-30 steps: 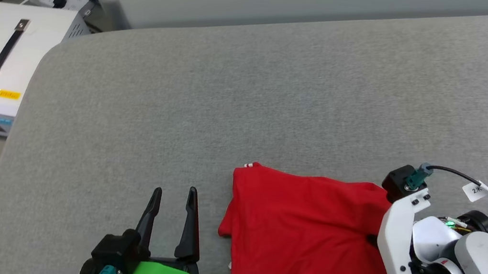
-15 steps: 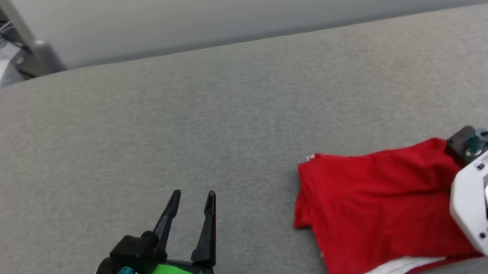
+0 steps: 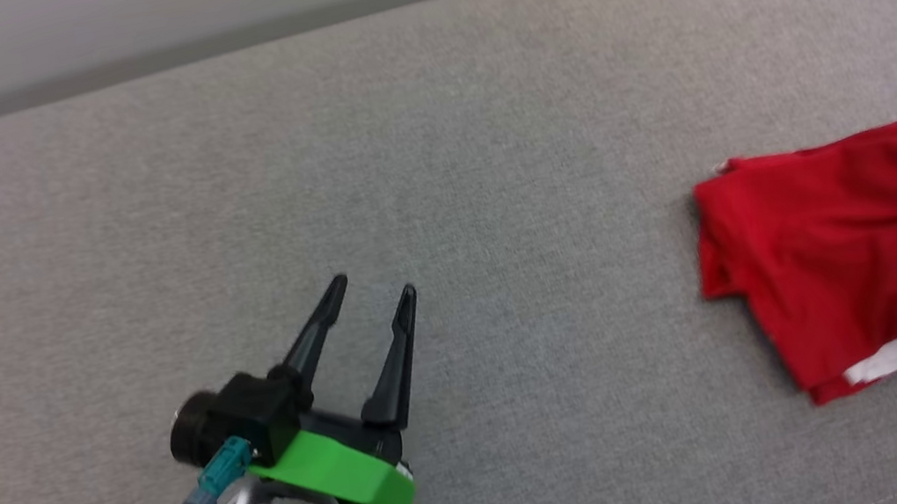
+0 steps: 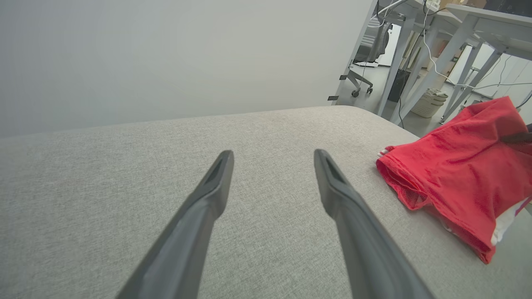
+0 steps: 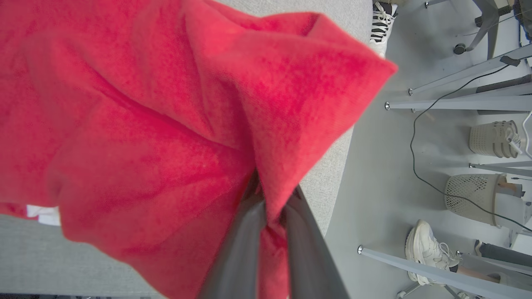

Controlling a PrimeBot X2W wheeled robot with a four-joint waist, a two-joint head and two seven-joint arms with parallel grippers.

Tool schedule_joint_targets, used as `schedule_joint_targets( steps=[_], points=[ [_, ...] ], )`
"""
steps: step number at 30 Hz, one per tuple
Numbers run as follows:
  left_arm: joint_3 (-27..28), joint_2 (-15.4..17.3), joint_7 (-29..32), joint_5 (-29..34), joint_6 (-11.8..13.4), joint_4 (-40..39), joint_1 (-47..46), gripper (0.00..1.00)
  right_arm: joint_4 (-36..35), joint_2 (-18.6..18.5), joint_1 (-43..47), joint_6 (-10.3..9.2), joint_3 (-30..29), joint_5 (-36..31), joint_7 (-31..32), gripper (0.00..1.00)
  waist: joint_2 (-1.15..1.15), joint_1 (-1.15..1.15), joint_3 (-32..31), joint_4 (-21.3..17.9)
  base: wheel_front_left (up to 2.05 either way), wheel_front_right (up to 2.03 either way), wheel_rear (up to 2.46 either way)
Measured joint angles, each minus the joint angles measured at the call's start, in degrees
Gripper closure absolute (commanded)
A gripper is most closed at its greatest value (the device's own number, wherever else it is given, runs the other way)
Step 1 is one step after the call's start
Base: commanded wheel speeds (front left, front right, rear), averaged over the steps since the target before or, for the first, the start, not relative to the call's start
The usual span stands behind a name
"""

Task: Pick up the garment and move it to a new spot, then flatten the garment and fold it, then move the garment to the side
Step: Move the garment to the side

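Note:
The garment (image 3: 856,244) is a folded red bundle with a strip of white showing at its lower edge, lying on the grey cushion (image 3: 486,148) at the right of the head view. Its lettering is hidden. In the right wrist view my right gripper (image 5: 270,195) is shut on a raised fold of the garment (image 5: 145,124) near the cushion's edge. My left gripper (image 3: 376,288) stands open over bare cushion, well to the left of the garment. The left wrist view shows its fingers (image 4: 216,187) spread, with the garment (image 4: 457,158) off to the right.
The cushion's right edge drops to a grey floor with table legs (image 5: 436,104), mesh baskets (image 5: 474,195), a cable, and a person's shoes (image 5: 424,249). Desks and a chair (image 4: 365,50) stand beyond the cushion's far end.
The head camera has swung, so the white box has left the frame. The garment has gone rightward toward the cushion's right edge with the right gripper, farther from the left gripper, which stays open.

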Motion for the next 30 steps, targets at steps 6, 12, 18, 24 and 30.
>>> schedule_joint_targets(
  steps=[6, 12, 18, 24, 30],
  points=[
    [-1.56, 2.43, -0.01, 1.1, 0.0, -5.28, -5.07, 0.0, 10.53, -3.39, -3.21, 0.0, -2.64, -0.11, -10.28, 1.0, 0.0, 0.0, 6.26, -2.38, 0.0, 0.0, 0.0],
    [-2.83, 5.36, -0.01, 1.49, 0.0, -9.27, -8.42, 0.0, 21.46, -2.75, -7.3, 0.0, -6.37, -1.56, -19.16, 1.0, 0.0, 0.01, 12.21, -4.26, 0.0, 0.0, 0.0],
    [-2.36, 7.83, 1.38, 1.98, 0.0, -13.95, -11.16, 0.0, 30.66, -0.03, -13.54, 0.01, -9.92, -4.15, -26.65, 1.0, 0.0, 0.01, 17.63, -5.63, 0.0, 0.0, 0.0],
    [-1.57, 8.71, 3.21, 1.98, 0.11, -18.92, -12.44, 0.0, 37.16, 3.01, -18.72, 0.01, -12.06, -6.86, -31.37, 1.0, 0.0, 0.01, 22.13, -6.36, 0.0, 0.0, 0.0],
    [-1.31, 9.35, 3.61, 1.97, 0.58, -19.68, -12.46, 0.0, 42.72, 5.66, -21.37, 0.0, -14.24, -9.32, -34.46, 0.81, 0.0, 0.01, 24.51, -6.23, 0.0, 0.0, 0.0]
  ],
)
